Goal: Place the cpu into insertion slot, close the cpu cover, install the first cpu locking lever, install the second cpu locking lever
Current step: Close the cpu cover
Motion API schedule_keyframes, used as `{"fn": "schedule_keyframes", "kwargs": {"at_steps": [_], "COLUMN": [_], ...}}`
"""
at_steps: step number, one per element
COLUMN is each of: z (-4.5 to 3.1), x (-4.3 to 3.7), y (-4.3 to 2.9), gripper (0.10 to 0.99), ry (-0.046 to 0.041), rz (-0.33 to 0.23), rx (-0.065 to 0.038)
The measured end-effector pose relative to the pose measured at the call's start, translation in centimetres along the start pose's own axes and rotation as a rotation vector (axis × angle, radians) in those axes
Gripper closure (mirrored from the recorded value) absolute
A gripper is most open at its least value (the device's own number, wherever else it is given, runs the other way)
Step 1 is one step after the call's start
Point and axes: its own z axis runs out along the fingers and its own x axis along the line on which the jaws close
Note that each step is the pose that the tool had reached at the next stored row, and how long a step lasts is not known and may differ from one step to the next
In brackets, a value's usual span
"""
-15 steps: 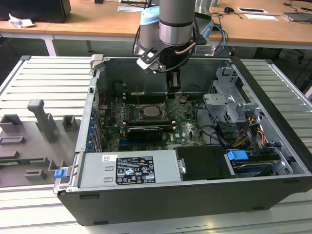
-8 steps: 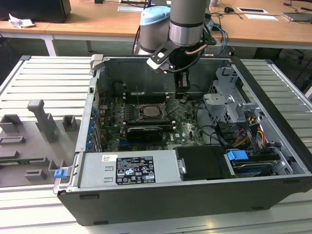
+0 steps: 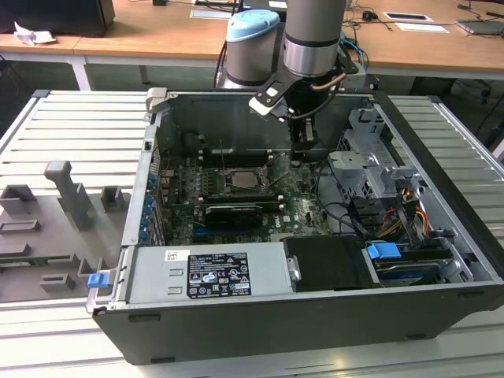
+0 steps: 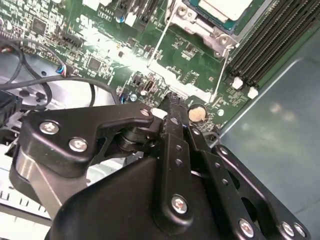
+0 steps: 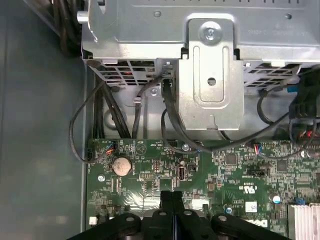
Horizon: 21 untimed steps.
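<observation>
Plainly one cpu (image 4: 222,6), one closed hand (image 5: 172,196).

We found the computer case (image 3: 315,331) on the slatted table (image 3: 71,126), with the fixture blocks (image 3: 67,193) beside it on the exterior view's left. Inside, the power supply (image 3: 209,272) lay along the case's near edge, the drive cage (image 3: 366,161) at the edge on the exterior view's right. The insertion slot (image 3: 244,179) sat mid-way across the motherboard (image 3: 303,201), the cpu (image 4: 225,7) in it, the memory slots (image 4: 265,45) alongside, the long card (image 3: 232,213) between slot and power supply. The gripper (image 5: 172,196) hung over the motherboard's corner, near the coin cell (image 5: 121,166).
</observation>
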Motion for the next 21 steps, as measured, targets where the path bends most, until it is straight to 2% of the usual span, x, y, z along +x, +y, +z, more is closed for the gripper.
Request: {"fn": "schedule_keyframes", "kwargs": {"at_steps": [2, 5, 10, 12, 15, 18, 21], "z": [0.43, 0.59, 0.53, 0.56, 0.84, 1.89, 2.36], "x": [0.00, 0.01, 0.03, 0.06, 0.18, 0.60, 0.69], "y": [0.10, -0.09, -1.55, -2.92, -4.22, -6.49, -7.19], "gripper": [0.980, 0.980, 0.980, 0.980, 0.980, 0.980, 0.980], "ry": [0.0006, 0.0005, 0.0005, 0.0007, 0.0005, -0.0003, -0.0007], "rz": [-0.006, -0.006, -0.007, -0.006, -0.007, -0.007, -0.007], "rx": [0.000, 0.000, 0.000, 0.000, 0.000, 0.000, 0.000]}}
